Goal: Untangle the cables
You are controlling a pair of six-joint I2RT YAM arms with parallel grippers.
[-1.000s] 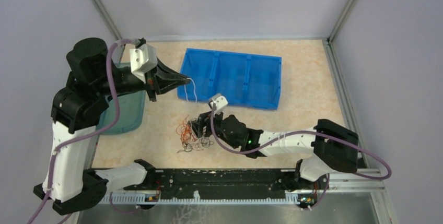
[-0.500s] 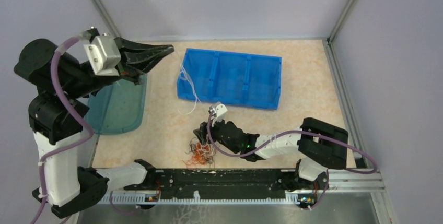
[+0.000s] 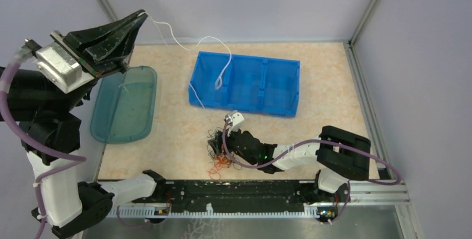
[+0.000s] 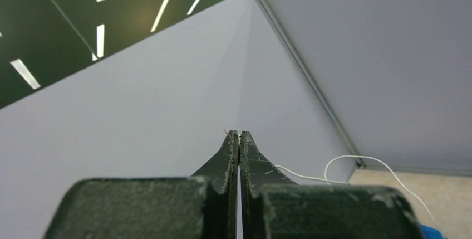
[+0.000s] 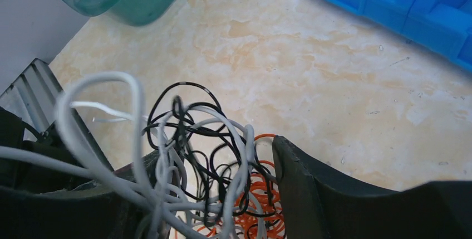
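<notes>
From above, the left pincer (image 3: 139,17) is raised at the far left, closed on a white strand (image 3: 221,76) whose length runs right and nearer, sagging into the left compartment of the blue bin (image 3: 245,58). The tangle of cables (image 3: 216,155) lies on the bench (image 3: 328,88) at the right pincer (image 3: 219,143).

The left wrist view shows fingers pressed together, the white strand (image 4: 356,156) trailing off to the right.

In the right wrist view the right pincer (image 5: 217,189) gapes open, with the white, black and orange tangle of cables (image 5: 206,155) between its fingers.

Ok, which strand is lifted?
The long white strand, pinched by the left gripper, trailing to the blue bin; the rest lie bunched at the right gripper.
</notes>
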